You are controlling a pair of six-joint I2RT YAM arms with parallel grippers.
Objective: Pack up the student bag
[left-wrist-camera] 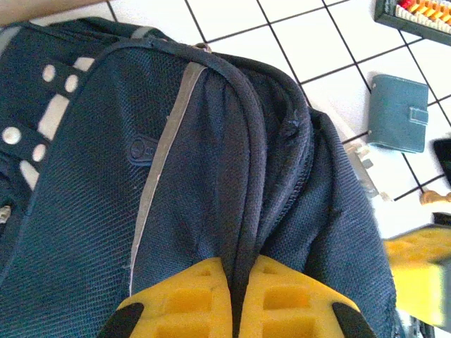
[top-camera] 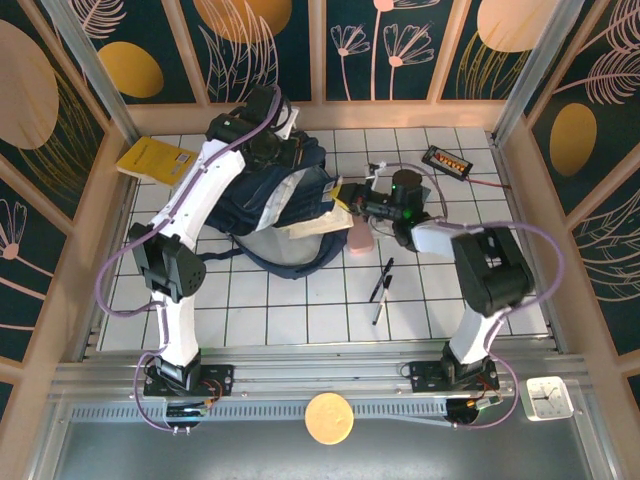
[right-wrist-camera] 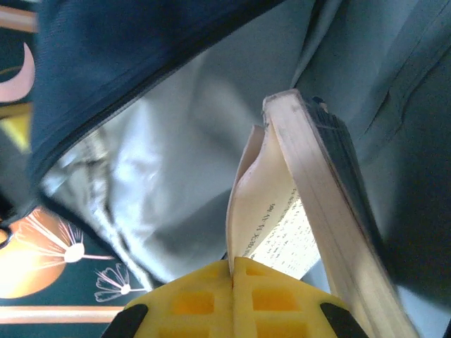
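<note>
The navy student bag [top-camera: 262, 205] lies at the back centre-left of the tiled table, its mouth facing right. My left gripper [top-camera: 268, 150] is at the bag's far top edge. In the left wrist view this gripper [left-wrist-camera: 238, 264] is shut on a fold of the bag's [left-wrist-camera: 84, 211] dark rim seam. My right gripper [top-camera: 345, 205] sits at the bag's mouth. In the right wrist view it [right-wrist-camera: 232, 262] is shut on a thin leaf of a book [right-wrist-camera: 310, 183] that hangs half open inside the grey lining [right-wrist-camera: 162, 141]. The book's cream pages [top-camera: 310, 225] stick out of the opening.
A yellow book [top-camera: 155, 160] lies at the back left. An abacus-like bar [top-camera: 447, 160] is at the back right, and two pens [top-camera: 382, 285] lie right of centre. A pink item [top-camera: 360, 240] rests by the bag's mouth. A teal wallet [left-wrist-camera: 399, 113] lies beside the bag.
</note>
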